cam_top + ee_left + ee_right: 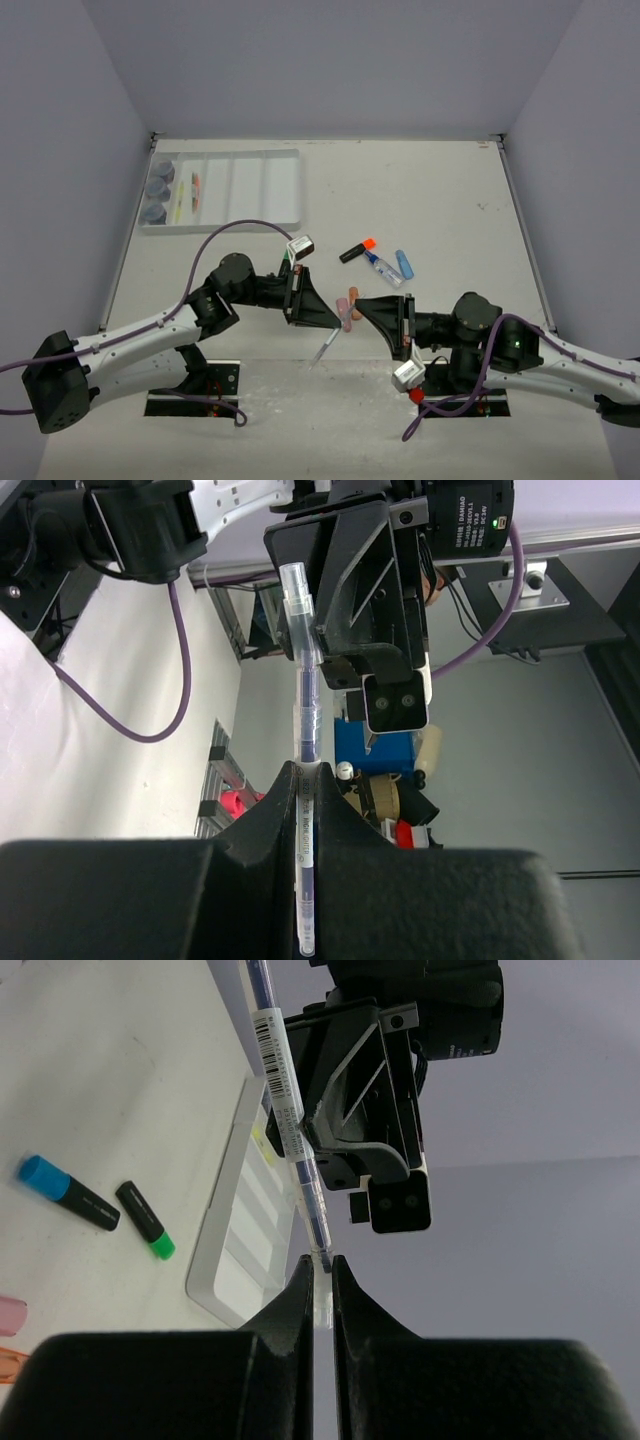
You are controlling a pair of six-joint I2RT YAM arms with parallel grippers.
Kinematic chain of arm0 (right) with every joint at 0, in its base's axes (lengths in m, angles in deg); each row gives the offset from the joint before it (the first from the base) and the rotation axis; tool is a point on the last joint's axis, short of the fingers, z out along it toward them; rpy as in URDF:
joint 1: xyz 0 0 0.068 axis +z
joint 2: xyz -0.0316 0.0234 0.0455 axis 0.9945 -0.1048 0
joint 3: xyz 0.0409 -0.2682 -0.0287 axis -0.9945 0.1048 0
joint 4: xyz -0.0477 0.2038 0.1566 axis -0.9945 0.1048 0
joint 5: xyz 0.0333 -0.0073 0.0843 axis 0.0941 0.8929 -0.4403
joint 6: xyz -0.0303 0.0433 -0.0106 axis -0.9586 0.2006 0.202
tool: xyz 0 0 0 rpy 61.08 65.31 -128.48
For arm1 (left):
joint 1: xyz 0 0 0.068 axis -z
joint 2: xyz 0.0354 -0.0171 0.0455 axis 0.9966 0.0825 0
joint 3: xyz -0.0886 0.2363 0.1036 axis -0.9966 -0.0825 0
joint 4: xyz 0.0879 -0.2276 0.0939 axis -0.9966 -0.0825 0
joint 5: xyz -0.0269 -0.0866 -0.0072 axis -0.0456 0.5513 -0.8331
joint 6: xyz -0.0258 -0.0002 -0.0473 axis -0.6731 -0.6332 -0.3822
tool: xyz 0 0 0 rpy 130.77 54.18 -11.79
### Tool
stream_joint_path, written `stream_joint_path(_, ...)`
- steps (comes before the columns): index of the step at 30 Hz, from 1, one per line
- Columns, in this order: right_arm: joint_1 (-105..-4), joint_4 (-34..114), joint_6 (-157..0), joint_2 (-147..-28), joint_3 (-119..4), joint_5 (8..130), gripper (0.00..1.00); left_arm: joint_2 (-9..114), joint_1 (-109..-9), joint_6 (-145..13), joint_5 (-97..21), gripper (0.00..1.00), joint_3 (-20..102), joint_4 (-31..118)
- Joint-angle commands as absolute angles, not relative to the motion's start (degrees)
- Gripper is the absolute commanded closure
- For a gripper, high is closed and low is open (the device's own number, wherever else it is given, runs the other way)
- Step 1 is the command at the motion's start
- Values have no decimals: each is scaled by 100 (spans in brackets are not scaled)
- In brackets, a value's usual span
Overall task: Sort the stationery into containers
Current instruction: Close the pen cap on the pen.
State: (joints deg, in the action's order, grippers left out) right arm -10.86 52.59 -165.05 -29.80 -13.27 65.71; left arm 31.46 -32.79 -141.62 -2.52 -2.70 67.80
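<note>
A thin clear pen with dark ink hangs slanted above the table between both grippers. My left gripper is shut on its barrel, as the left wrist view shows. My right gripper faces it and is shut on the pen's clear end. The white divided tray lies at the far left, with three grey-blue pots and highlighters in it. An orange-capped highlighter, a glue bottle and a blue eraser lie mid-table.
Pink and orange erasers lie just behind the gripper tips. The right wrist view shows a blue-capped highlighter and a green-capped highlighter on the table near the tray. Grey walls close in the table.
</note>
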Motion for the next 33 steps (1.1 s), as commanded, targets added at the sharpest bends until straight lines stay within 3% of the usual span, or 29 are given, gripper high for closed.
stream_joint_path(1,-1028,5333,-16581,-3133,-1606,6570,100,3149,-3423,-13991,-419,100,8,7008)
stream_joint_path(21,-770,5228,-16858,-3618,-1579,6724,100,3396,-3675,-14009,-701,100,-57,7336)
stream_joint_path(33,-508,5077,-16974,-3341,-1388,6638,100,3827,-4037,-13492,10,100,34,7871)
